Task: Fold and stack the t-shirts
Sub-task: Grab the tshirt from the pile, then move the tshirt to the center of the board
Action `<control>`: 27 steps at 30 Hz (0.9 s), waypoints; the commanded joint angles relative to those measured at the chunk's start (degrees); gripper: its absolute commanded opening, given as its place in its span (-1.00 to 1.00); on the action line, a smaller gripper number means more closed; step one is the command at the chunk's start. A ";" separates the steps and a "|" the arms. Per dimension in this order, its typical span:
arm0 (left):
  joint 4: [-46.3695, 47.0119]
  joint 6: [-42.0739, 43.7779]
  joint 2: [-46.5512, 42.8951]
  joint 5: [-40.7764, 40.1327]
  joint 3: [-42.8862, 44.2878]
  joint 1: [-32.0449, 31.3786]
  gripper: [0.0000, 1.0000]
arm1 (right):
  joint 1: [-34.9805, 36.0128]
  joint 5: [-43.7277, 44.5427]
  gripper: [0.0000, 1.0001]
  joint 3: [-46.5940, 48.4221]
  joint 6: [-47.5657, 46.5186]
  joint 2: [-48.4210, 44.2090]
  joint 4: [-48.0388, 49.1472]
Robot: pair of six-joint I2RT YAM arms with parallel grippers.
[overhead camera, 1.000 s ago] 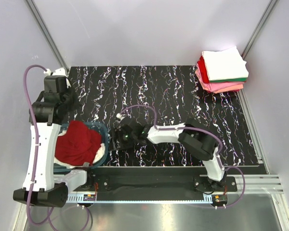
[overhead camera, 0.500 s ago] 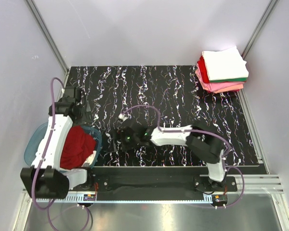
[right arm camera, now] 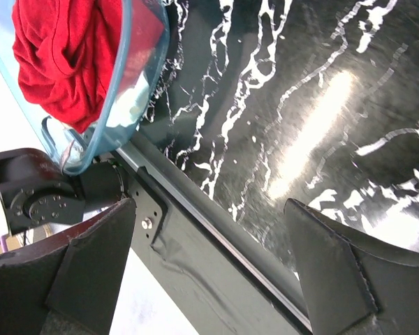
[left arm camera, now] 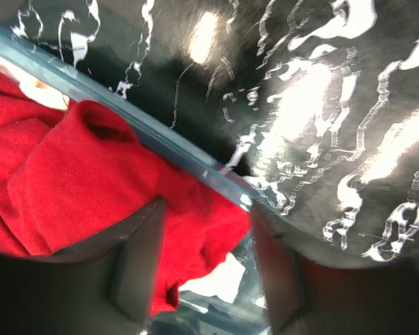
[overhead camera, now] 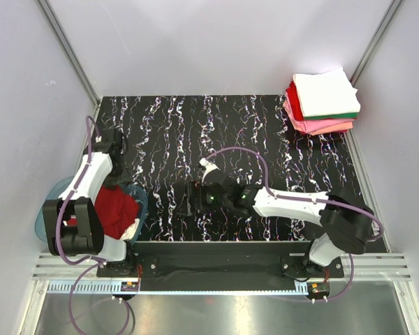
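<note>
A dark red t-shirt (overhead camera: 115, 211) lies crumpled in the teal tub (overhead camera: 45, 209) at the table's left front corner, with a white shirt (overhead camera: 137, 227) under it. My left gripper (overhead camera: 119, 159) is open over the tub's far rim. In the left wrist view (left arm camera: 206, 279) the red shirt (left arm camera: 77, 174) and white cloth (left arm camera: 220, 279) show between its fingers, not gripped. My right gripper (overhead camera: 192, 199) is open and empty, low over the table to the right of the tub. A folded stack (overhead camera: 321, 101) of white, green, red and pink shirts sits at the far right corner.
The tub overhangs the table's left edge. In the right wrist view (right arm camera: 216, 272) the tub (right arm camera: 143, 77) is at the upper left and the table's metal front rail (right arm camera: 195, 209) runs between the fingers. Grey walls stand on three sides.
The tub slid left, partly off the table. My left arm swung in from the far left to the tub's far rim. My right gripper drew back to the right, away from the tub.
</note>
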 commanded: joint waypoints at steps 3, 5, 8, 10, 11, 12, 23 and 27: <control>3.95 -0.52 0.07 -2.08 -2.56 1.91 -0.69 | -1.05 2.97 0.89 -3.16 -1.09 -5.81 0.67; 3.78 -0.69 -0.63 -2.26 -2.39 1.91 -0.98 | -1.40 3.24 0.90 -4.21 -1.00 -6.60 0.50; 2.81 -0.78 -2.30 -2.52 -1.25 1.91 -1.00 | -2.01 3.32 0.89 -4.92 -1.00 -6.87 0.58; 0.37 -1.13 -4.40 -1.83 2.07 1.91 -1.00 | -2.01 3.15 0.89 -4.92 -1.00 -6.86 0.41; -0.96 -1.22 -5.28 -1.65 3.92 2.00 -1.00 | -2.10 3.15 0.89 -4.84 -1.00 -7.04 0.06; -2.19 -1.22 -6.42 -0.86 6.11 1.92 -1.00 | -2.19 3.32 0.90 -4.66 -1.00 -7.22 -0.12; -11.17 -0.08 2.59 21.73 64.73 -10.10 -1.00 | -9.48 14.47 0.98 7.18 -8.64 -23.20 -23.72; -9.51 0.36 6.22 26.30 65.59 -24.23 -1.00 | -10.54 26.93 1.00 10.80 -7.77 -32.42 -33.33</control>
